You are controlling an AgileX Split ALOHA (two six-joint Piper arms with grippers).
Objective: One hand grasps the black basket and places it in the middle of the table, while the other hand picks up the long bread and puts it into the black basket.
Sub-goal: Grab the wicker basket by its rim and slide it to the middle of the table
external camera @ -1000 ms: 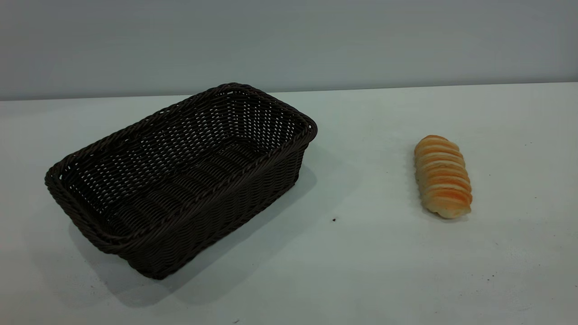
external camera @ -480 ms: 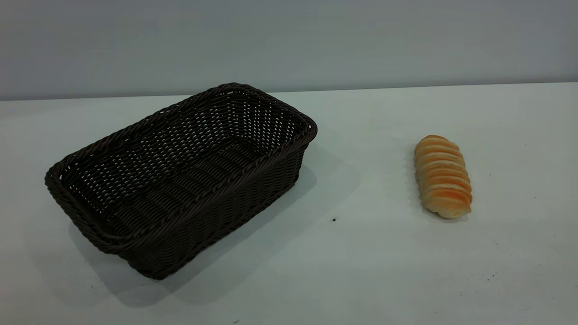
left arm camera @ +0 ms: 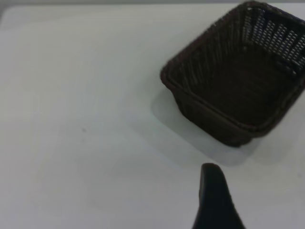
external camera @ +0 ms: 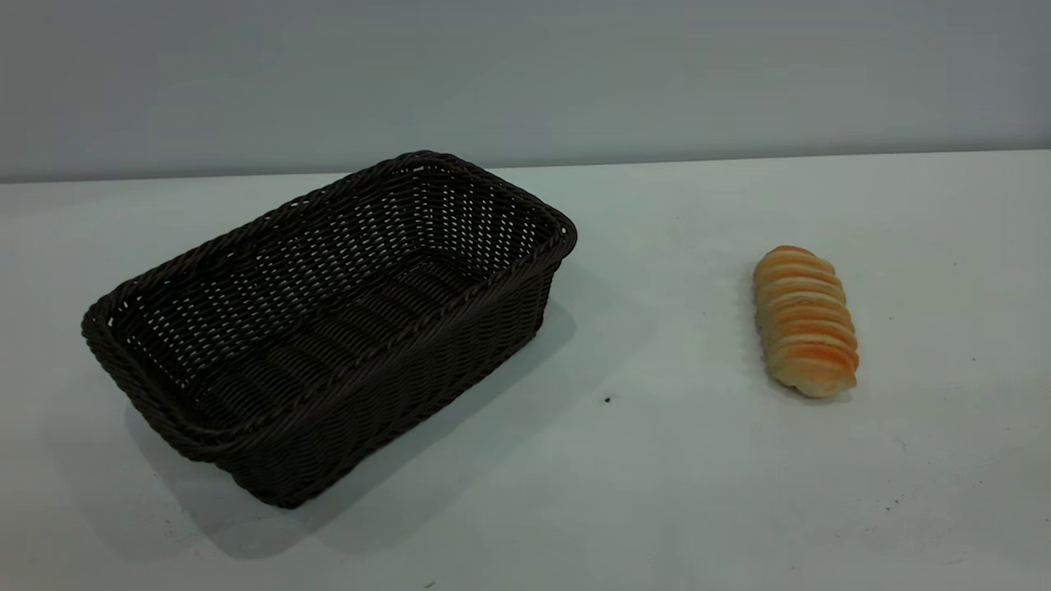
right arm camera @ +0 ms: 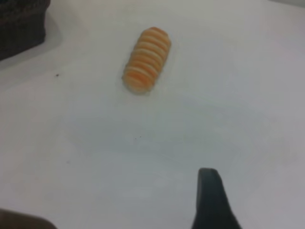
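A plain grey wall (external camera: 525, 78) runs behind the far edge of the tabletop. A tiny dark speck (external camera: 607, 400) lies on the white surface toward the front, with a few fainter specks (external camera: 887, 507) scattered farther right.

The long bread (right arm camera: 147, 59) lies flat on the white counter (right arm camera: 228, 86), its pale ridges running across its orange-gold body, and nothing touches it. A corner of the black basket (right arm camera: 21, 24) shows well apart from the bread, beyond one long side of it, with a tiny dark speck (right arm camera: 57, 74) on the counter between the two. One dark finger of the right pincer (right arm camera: 212, 200) stands over bare counter, well apart from the bread's nearer tapered end; its other finger is not seen.
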